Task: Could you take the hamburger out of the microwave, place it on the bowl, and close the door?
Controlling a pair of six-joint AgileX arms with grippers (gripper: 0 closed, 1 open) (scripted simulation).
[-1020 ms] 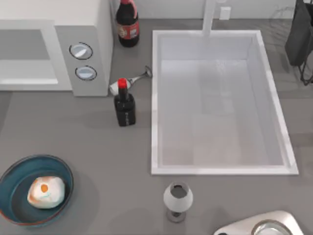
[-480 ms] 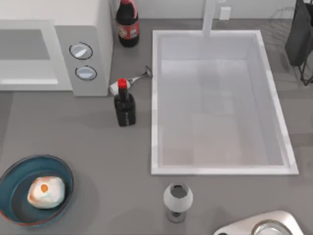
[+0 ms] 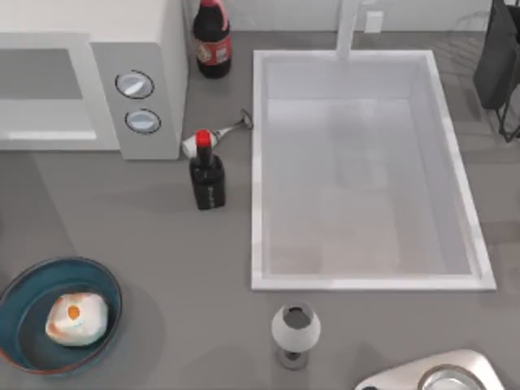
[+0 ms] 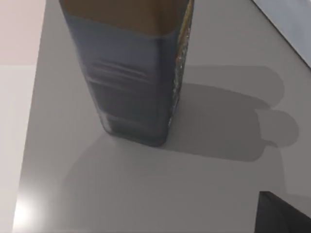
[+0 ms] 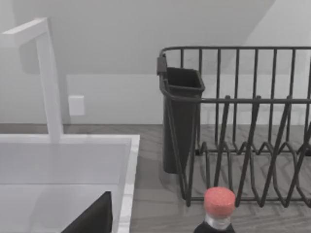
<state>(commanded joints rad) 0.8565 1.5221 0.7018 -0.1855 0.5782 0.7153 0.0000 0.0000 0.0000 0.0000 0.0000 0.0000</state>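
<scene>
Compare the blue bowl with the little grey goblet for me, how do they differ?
The bowl is wide, low and teal-blue with a reddish rim; the goblet is small, grey and stands on a stem. The bowl holds the hamburger; the goblet looks empty. Both stand upright on the table's near side.

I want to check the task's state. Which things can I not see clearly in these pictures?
- Door, top view: cut by the left edge, so shut or ajar cannot be told.
- Dish, top view: cut by the bottom edge.
- Rack, top view: cut by the right edge.
- Bottle, left wrist view: top beyond the edge.
</scene>
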